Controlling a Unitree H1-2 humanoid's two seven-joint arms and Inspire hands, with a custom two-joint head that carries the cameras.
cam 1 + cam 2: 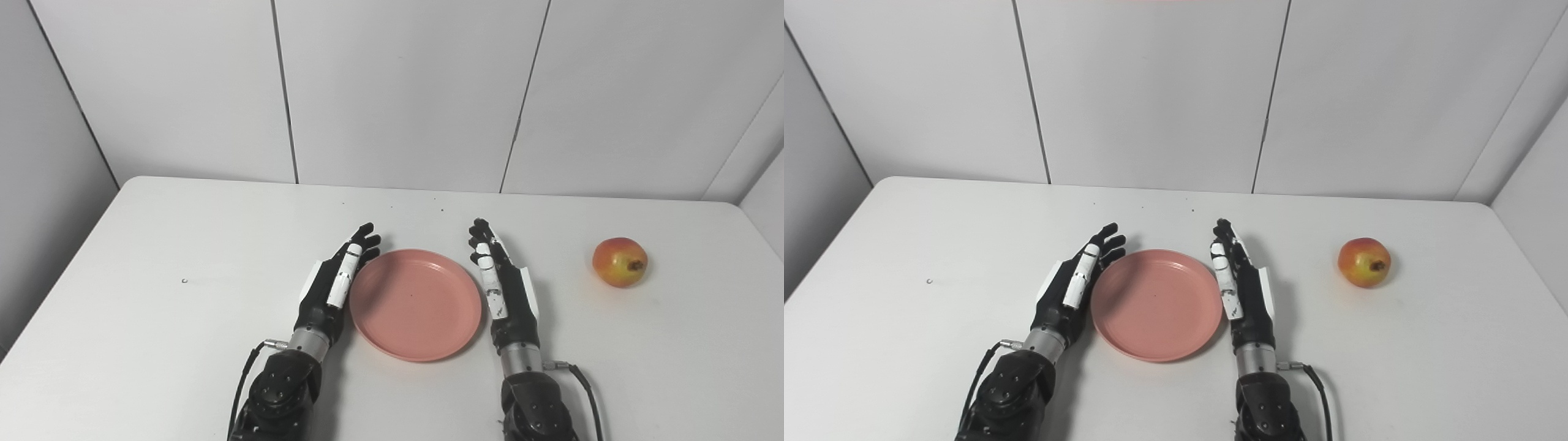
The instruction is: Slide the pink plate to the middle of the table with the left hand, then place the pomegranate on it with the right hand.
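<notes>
A white bench [153, 318] is seen from above, backed by pale wall panels [404, 92]. A tiny dark speck [184, 281] lies on the bench's left part.

Left of centre, the left hand [334, 285] is laid flat on its edge, fingers stretched out and apart, pointing away from the robot and slightly rightward. Nothing is held by it. Its inner side is set just against the left rim of the pink plate [416, 303]; actual contact cannot be told for certain.

The plate is round, so no long axis is shown. It is set flat, open side up, empty, near the middle of the bench towards the robot's side.

Just beside the plate's right rim, the right hand [505, 288] is placed the same way, fingers extended and pointing away, nothing grasped.

Well apart to the right, the pomegranate [620, 262] rests on the bench, red and yellow. It is lying on its side, its dark crown end turned rightward and slightly towards the robot.
</notes>
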